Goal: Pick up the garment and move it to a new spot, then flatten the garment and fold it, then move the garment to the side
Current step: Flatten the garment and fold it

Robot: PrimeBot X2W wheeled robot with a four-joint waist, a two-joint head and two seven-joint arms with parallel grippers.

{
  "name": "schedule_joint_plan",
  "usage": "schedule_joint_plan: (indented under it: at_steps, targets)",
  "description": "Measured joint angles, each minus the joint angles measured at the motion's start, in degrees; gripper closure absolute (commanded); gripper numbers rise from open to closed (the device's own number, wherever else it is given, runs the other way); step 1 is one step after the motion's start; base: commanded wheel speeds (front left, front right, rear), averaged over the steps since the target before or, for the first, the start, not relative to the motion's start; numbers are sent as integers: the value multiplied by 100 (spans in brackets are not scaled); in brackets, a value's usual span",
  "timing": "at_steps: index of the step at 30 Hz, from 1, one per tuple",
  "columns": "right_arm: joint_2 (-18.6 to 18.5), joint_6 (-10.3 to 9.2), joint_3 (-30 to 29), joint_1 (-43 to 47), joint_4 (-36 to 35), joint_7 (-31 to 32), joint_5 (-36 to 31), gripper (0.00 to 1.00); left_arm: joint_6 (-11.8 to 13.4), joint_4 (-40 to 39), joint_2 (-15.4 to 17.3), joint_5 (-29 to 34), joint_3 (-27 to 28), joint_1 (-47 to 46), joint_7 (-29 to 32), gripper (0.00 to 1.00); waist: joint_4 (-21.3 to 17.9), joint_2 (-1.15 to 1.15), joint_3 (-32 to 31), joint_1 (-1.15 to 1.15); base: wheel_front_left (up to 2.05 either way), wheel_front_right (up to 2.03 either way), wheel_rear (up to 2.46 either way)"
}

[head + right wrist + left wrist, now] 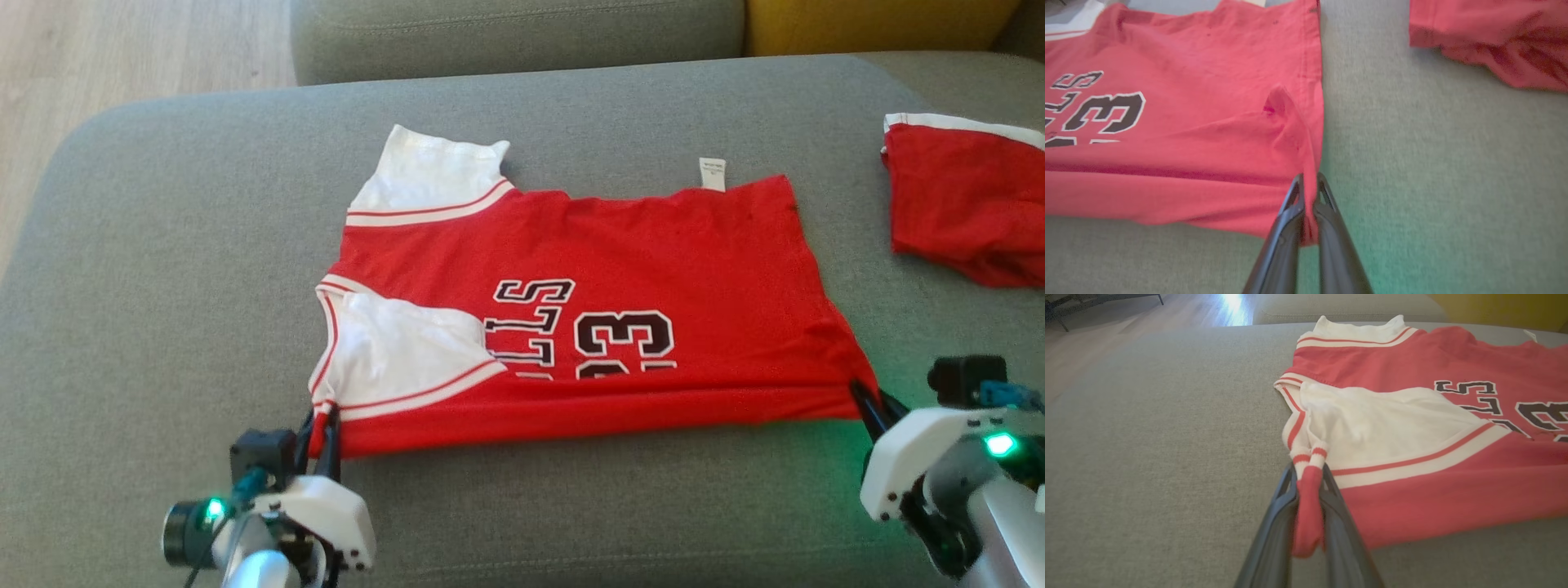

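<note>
I see the sofa carrying the jersey, spread flat at its middle. Left claw pinches the jersey's near sleeve corner. Right claw is clamped on its near hem corner.

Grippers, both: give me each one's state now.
Left gripper: shut on the red jersey, at its sleeve-side corner.
Right gripper: shut on its hem corner.

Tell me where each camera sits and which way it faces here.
Head view: high, looking down on the red jersey on the grey cushion; left gripper and right gripper at the bottom corners.
Left wrist view: low, along its fingers clamped on the striped trim.
Right wrist view: low, along its fingers pinching the hem corner.
Shared: both wrist views show the jersey's black number.
</note>
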Motion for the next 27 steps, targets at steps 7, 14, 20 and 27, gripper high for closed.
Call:
schedule_joint_plan:
  at_steps: [7, 14, 20, 27]
  targets:
    - [-32, 0, -192, 458, -464, 522, 105, 100, 5, -212, 36, 0, -105, 291, 170, 100, -10, 0, -32, 0, 0, 0, 0]
    - [13, 0, -580, 661, -926, 528, 23, 0, 63, -393, 101, -47, -70, 352, 276, 0, -57, 0, -52, 0, 0, 0, 0]
    - [77, 0, -812, 661, -1508, -7, -226, 0, 267, -857, 148, -187, 257, 353, -13, 0, -60, 0, -57, 0, 0, 0, 0]
    - [226, 0, -552, 658, -2176, -844, -343, 0, 71, -1891, 40, -441, 658, 334, -163, 0, -70, 0, -16, 0, 0, 0, 0]
